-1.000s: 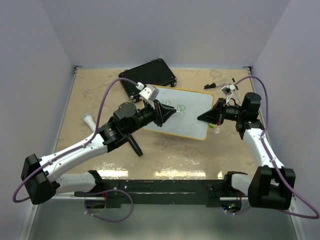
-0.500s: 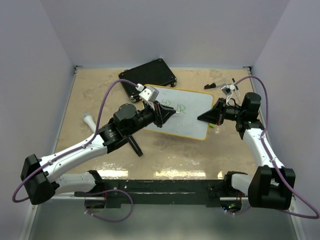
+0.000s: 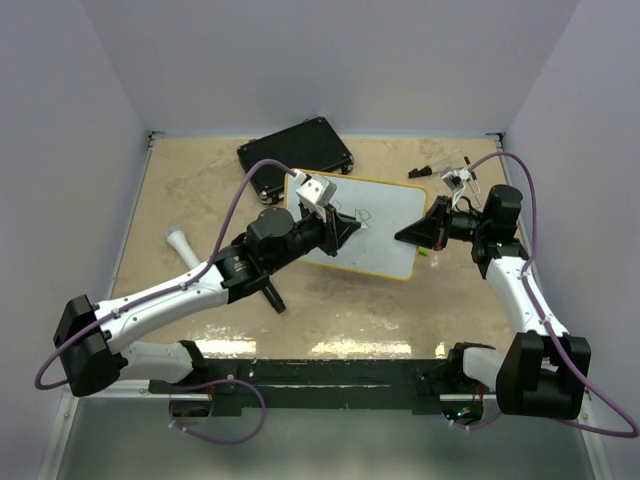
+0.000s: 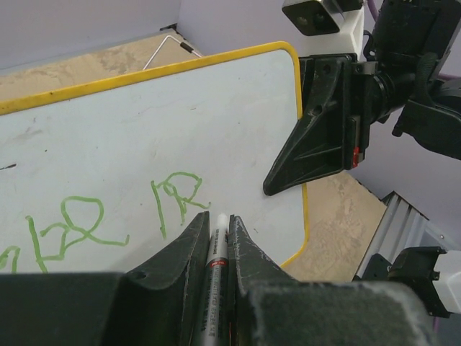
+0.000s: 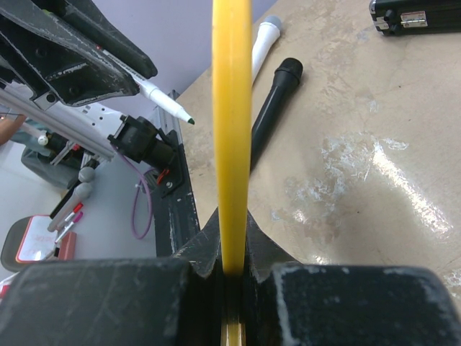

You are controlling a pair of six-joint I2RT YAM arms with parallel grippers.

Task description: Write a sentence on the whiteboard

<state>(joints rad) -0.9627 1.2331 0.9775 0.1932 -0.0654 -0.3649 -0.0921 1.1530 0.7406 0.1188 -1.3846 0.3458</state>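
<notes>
Midway through writing: pinching the marker (image 4: 215, 245) narrowly in the left pincer (image 4: 218, 218), poised just right of the sentence (image 4: 90, 227) on the whiteboard (image 4: 144, 122), above the middle of the tabletop (image 3: 190, 200). Clamping its right rim in the right pincer (image 5: 230, 241). Next, likely needing a light touch-down farther right.

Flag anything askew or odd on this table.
The whiteboard is held tilted above the table, its right rim pinched in the right gripper. The green writing wanders unevenly. The left gripper holds a marker. Nothing looks spilled or broken.
</notes>
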